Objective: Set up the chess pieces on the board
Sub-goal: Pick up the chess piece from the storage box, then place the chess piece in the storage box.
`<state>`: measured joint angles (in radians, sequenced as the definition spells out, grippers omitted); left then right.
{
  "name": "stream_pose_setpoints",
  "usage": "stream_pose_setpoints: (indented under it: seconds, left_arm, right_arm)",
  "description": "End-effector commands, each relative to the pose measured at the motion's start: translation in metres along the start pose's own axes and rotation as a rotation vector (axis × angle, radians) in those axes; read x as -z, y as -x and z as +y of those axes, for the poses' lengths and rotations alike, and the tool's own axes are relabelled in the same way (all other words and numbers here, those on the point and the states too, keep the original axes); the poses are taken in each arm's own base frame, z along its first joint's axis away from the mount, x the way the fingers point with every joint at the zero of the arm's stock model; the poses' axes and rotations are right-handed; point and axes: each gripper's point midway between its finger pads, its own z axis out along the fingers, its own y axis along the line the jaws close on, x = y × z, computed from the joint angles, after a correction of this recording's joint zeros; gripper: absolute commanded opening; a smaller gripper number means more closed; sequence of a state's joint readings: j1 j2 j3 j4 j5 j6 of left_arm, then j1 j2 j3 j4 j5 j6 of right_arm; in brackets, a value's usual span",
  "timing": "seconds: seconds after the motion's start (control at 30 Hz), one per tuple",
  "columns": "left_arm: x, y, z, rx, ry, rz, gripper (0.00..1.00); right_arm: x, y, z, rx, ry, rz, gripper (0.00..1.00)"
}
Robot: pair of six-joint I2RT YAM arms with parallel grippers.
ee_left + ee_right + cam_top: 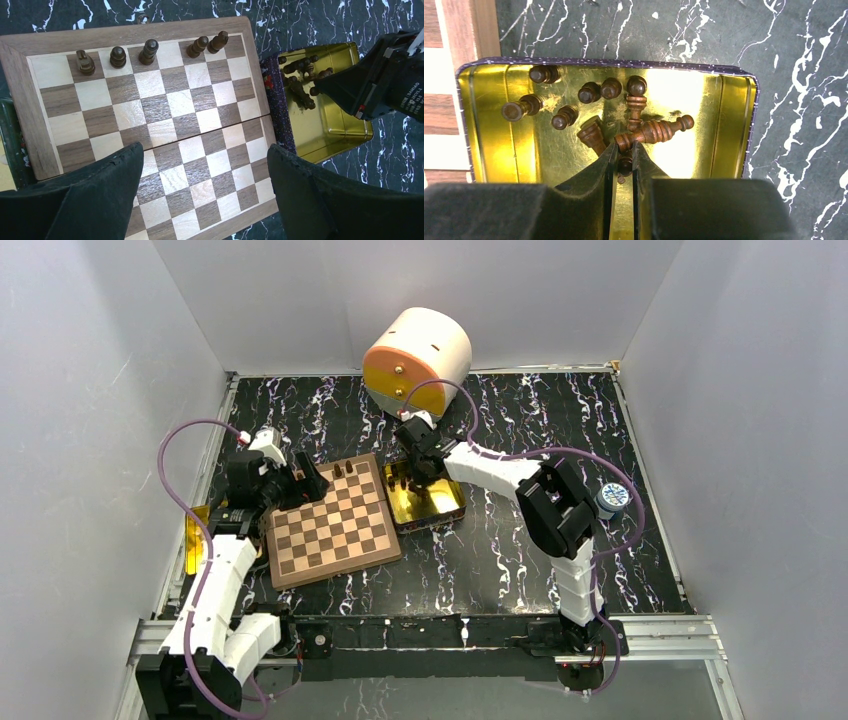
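Observation:
The wooden chessboard (pixel 330 525) lies left of centre and also shows in the left wrist view (pixel 165 125). Several dark brown chess pieces (pixel 148 51) stand along its far row. More chess pieces (pixel 596 92) lie loose in the gold tin (pixel 729 125) beside the board. My right gripper (pixel 625 150) is down inside the tin, shut on a small chess piece (pixel 625 163) between its fingertips. A larger piece (pixel 659 131) lies across just beyond the tips. My left gripper (pixel 205 170) hovers open and empty over the far left part of the board.
A round cream and orange container (pixel 418 358) stands at the back centre. A small blue and white tub (pixel 611 497) sits at the right. A yellow object (pixel 196 540) lies at the left table edge. White walls enclose the black marbled table (pixel 500 560).

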<state>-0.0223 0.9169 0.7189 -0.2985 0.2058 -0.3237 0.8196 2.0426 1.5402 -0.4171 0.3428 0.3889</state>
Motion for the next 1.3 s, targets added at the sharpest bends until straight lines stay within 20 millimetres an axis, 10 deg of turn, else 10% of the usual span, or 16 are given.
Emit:
stream_pose_setpoints:
  seconds: [0.0,0.77,1.27]
  left_arm:
    - [0.010,0.006,-0.002,-0.024,0.002,-0.037,0.91]
    - [0.022,-0.008,0.006,-0.022,0.040,-0.019,0.92]
    - [0.025,-0.007,0.005,-0.022,0.038,-0.033,0.92]
  right_arm:
    - [0.042,0.044,0.003,-0.019,0.002,-0.104,0.19]
    - [0.051,0.036,0.020,0.070,0.101,-0.042,0.17]
    - [0.049,-0.005,0.013,0.174,0.098,0.021,0.17]
